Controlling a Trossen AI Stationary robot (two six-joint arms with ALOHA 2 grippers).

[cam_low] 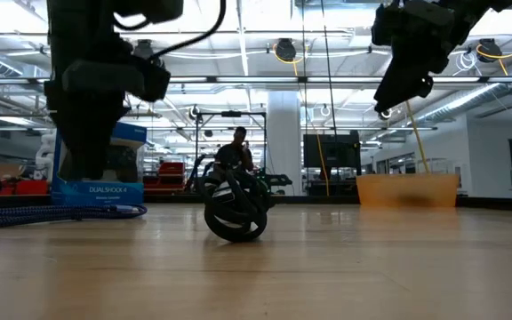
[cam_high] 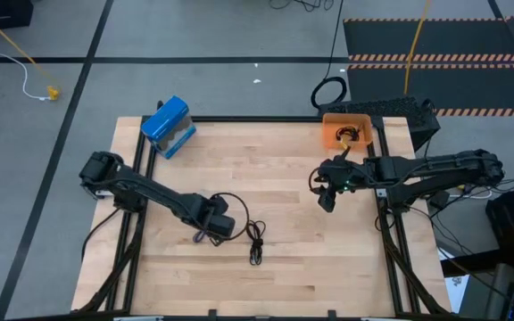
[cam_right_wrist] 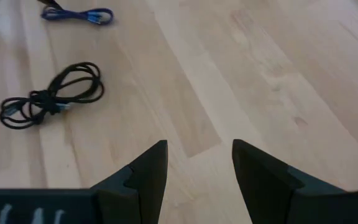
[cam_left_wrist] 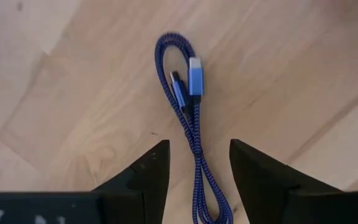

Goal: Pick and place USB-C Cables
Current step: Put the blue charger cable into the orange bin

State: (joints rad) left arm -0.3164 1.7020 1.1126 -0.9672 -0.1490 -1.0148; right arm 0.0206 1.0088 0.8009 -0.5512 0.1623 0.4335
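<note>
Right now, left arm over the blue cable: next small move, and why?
Probably lower the left gripper straight down, then close. Its fingers are open, straddling the purple-blue cable, which lies flat on the table, not yet held. The right gripper hangs open above bare wood near the orange bin.

A pale wooden butcher-block bench (cam_high: 284,178) fills the middle of the high view. At its upper left corner stands a blue cardboard product box (cam_high: 168,127), tilted askew. At the upper right sits a small orange plastic bin (cam_high: 347,132). Just beyond it, a large black cable loop (cam_high: 329,92) lies on the grey floor (cam_high: 194,36).
</note>
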